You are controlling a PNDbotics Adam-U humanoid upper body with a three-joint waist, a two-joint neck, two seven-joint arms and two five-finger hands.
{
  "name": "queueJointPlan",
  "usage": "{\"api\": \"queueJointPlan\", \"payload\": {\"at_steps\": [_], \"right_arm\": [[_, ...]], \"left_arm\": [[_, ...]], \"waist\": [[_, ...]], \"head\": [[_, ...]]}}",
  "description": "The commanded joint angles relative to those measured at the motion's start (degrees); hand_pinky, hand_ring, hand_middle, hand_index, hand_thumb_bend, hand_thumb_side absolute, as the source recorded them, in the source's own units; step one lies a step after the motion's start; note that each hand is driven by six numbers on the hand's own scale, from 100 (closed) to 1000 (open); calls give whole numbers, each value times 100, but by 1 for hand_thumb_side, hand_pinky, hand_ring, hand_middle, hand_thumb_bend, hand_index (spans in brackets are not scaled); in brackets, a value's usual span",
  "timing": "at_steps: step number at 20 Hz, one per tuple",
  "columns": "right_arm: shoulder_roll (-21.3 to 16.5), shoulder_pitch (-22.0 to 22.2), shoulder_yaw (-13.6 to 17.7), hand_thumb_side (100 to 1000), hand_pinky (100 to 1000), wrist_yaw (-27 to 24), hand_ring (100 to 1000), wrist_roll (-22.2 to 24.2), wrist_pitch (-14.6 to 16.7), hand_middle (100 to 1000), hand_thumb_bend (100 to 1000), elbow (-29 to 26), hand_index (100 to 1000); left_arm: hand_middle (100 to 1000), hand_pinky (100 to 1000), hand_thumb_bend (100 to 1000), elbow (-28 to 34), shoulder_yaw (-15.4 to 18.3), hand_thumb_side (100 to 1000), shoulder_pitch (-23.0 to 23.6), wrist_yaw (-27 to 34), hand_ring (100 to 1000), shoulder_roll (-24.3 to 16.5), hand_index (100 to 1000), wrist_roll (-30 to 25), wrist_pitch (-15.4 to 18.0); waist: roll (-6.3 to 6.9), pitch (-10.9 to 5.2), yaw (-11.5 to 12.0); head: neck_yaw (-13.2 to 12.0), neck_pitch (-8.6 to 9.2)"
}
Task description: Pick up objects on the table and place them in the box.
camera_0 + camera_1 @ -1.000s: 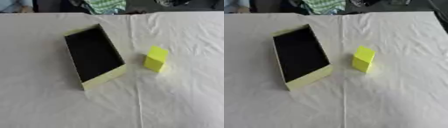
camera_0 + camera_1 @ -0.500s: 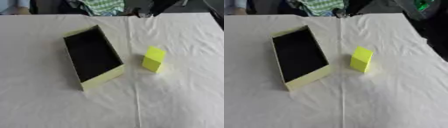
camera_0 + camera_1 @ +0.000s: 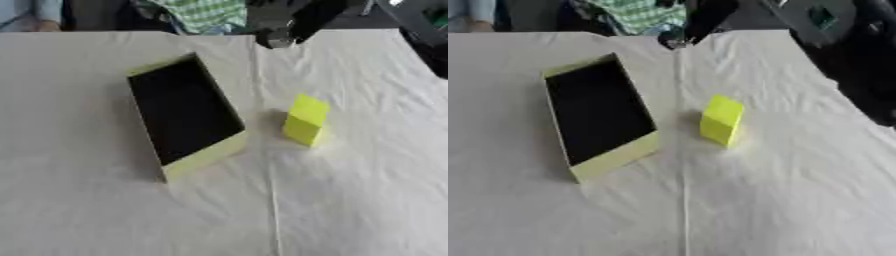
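An oblong yellow box (image 3: 204, 156) with a black inside lies open on the white cloth, left of centre, its long side running away from me. A small yellow block (image 3: 304, 121) stands to the right of it, a short gap away. My right hand (image 3: 280, 33) shows as a dark blurred shape over the table's far edge, beyond the box and block and well apart from both. Its arm (image 3: 857, 55) runs along the upper right corner. My left hand is nowhere in sight.
The white tablecloth (image 3: 350, 200) has a crease running down the middle. A green checked cloth (image 3: 206, 12) lies behind the far edge. The table's right edge (image 3: 833, 85) is hidden by my right arm in the right eye view.
My right arm has come in from the upper right; one second ago it was out of view. The box and block have not moved.
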State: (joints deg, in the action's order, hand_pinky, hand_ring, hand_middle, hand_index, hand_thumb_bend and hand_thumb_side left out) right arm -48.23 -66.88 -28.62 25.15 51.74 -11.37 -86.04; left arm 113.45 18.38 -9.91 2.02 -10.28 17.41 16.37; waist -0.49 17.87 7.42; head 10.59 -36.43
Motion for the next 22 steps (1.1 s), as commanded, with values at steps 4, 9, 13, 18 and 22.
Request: {"api": "queueJointPlan", "payload": {"at_steps": [4, 9, 13, 18, 22], "right_arm": [[-512, 264, 106, 778, 867, -528, 969, 23, -137, 906, 238, -318, 1000], [-903, 635, 172, 827, 848, -868, 954, 23, -346, 854, 260, -812, 1000], [-1240, 985, 249, 929, 848, -936, 957, 23, -481, 846, 328, -1249, 1000], [-1592, 1446, 364, 1000, 856, -766, 972, 23, -574, 859, 409, -1663, 1000], [-1740, 1749, 458, 1000, 874, -693, 990, 23, -598, 875, 428, -1854, 1000]], "left_arm": [[537, 649, 100, 114, -9, 803, -37, 6, 543, -193, 712, -38, 8], [537, 649, 100, 114, -15, 803, -41, 7, 544, -214, 712, -38, 10], [537, 649, 100, 114, -29, 803, -45, 1, 544, -234, 712, -49, 8], [538, 649, 100, 114, -37, 803, -49, 0, 544, -238, 712, -58, 5], [538, 649, 100, 114, -46, 803, -49, 5, 545, -240, 712, -72, -1]], "waist": [[-81, -225, -7], [-99, -252, -41], [-113, -282, -69], [-129, -300, -69], [-128, -307, -62]], "head": [[-42, -26], [-86, -41], [-109, -67], [-118, -72], [-118, -77]]}}
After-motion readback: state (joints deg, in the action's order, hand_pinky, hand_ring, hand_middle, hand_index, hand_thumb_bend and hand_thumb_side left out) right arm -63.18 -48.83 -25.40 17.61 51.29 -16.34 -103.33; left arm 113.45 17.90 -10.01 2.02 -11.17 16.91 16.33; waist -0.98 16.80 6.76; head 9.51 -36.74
